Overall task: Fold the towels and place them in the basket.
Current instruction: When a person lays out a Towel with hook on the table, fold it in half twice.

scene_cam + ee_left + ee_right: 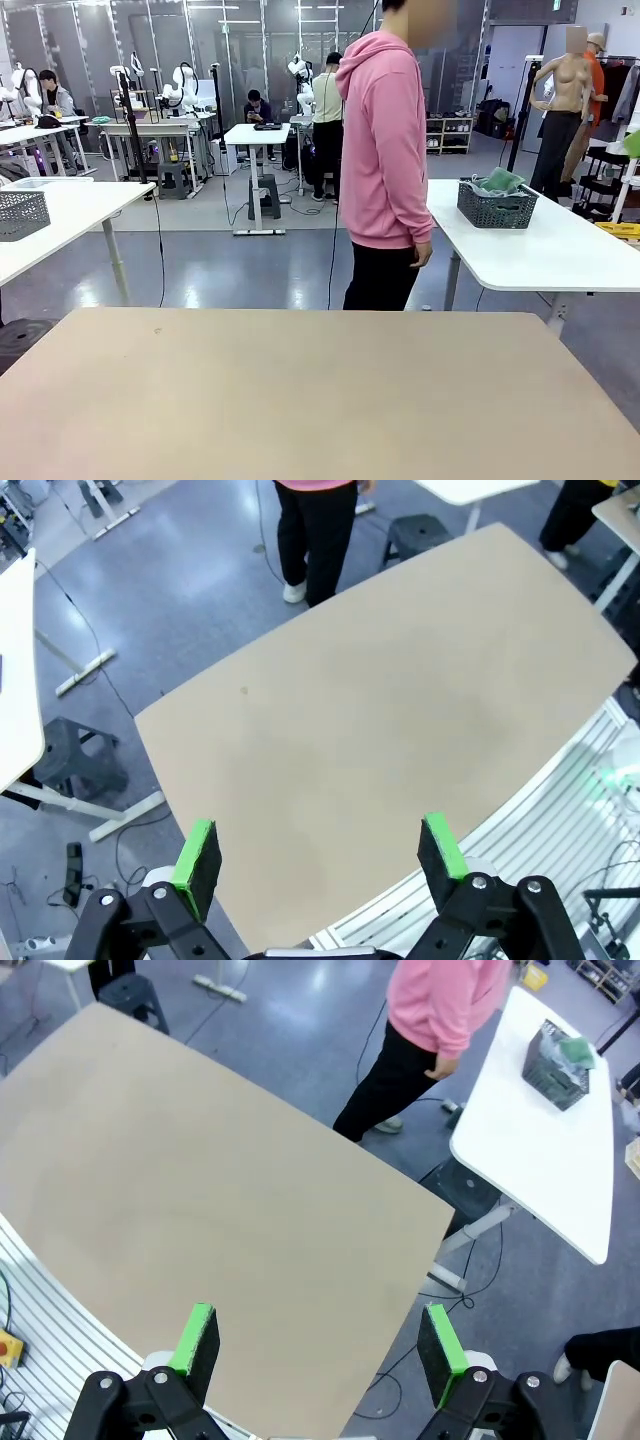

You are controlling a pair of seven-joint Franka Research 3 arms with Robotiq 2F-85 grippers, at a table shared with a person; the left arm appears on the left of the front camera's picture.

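Beige tabletop [300, 400] is lying bare in front of the robot. Over its left side, the left gripper [318, 855] is hovering with its green pads spread wide, grasping nothing. At the far edge, near the middle, a person [385, 150] in a pink hoodie is standing and turning toward the right. Over the right side, the right gripper [318, 1338] is likewise hanging released and holding nothing. Beyond the far right corner, the basket [497, 208] is sitting near the far edge of a white side table [570, 255], its long side running along that edge, with the towels [500, 182] bunching up inside it, the green one on top. It is lying well apart from both grippers, the right arm being nearer. The right wrist view is showing the basket small near its upper right edge, while the left wrist view is showing the person's legs and shoes.
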